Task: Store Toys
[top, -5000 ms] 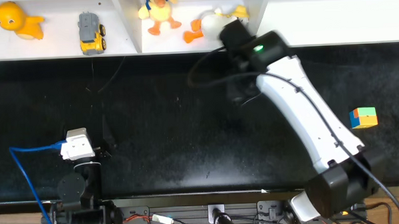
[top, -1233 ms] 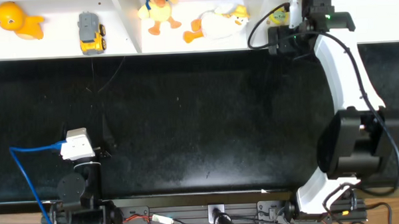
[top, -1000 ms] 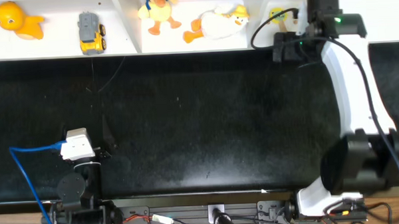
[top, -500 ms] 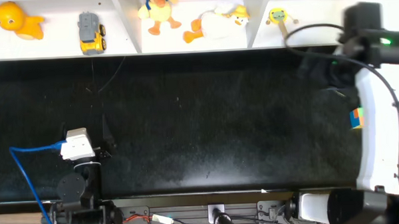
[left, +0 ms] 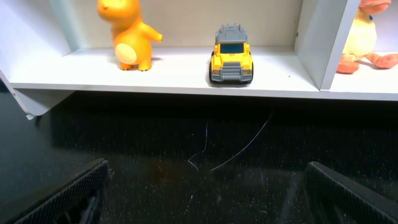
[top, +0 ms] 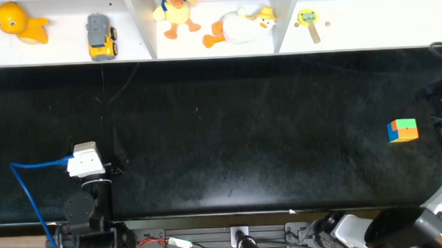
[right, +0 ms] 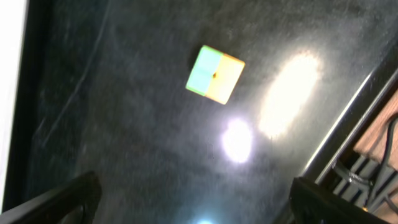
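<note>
A multicoloured cube (top: 402,130) lies on the black table (top: 229,131) near its right edge. My right gripper (right: 199,211) hovers above the cube (right: 215,74), open and holding nothing. The white shelf (top: 204,49) along the back holds an orange figure (top: 22,20), a yellow truck (top: 100,36), a yellow plush duck (top: 174,11), a white plush duck (top: 240,25) and a small yellow-green toy (top: 308,19). My left gripper (left: 205,205) is open well above the table, facing the orange figure (left: 127,31) and the truck (left: 232,55).
The left arm (top: 86,162) sits folded at the front left with a blue cable (top: 32,189) beside it. White dividers (top: 144,23) split the shelf into compartments. The table's edge (right: 348,118) runs close to the cube, with cables past it.
The right arm swung away from the shelf's right compartment to the table's right edge. The small yellow-green toy stayed on the shelf, and the cube is uncovered again.
</note>
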`<move>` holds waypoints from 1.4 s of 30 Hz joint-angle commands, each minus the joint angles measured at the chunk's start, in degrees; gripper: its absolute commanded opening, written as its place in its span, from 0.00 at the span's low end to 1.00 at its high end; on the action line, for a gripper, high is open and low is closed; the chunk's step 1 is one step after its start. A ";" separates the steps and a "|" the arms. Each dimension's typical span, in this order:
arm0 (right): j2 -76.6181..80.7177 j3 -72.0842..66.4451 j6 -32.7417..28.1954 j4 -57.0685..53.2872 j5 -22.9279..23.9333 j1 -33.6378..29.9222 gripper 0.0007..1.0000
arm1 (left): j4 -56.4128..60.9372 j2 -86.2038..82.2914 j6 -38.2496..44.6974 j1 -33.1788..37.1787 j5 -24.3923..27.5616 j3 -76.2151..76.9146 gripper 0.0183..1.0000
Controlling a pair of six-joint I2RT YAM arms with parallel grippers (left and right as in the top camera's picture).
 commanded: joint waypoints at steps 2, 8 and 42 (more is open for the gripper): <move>-1.18 -7.54 1.77 6.71 1.77 -1.11 1.00 | 0.13 -0.57 1.07 0.17 0.15 -0.26 1.00; -1.18 -16.17 6.12 16.24 2.19 -1.09 1.00 | 0.13 -0.57 1.07 0.17 0.15 -0.26 1.00; 3.67 -30.53 9.44 39.98 8.20 -0.66 1.00 | 0.13 -0.57 1.07 0.17 0.15 -0.26 1.00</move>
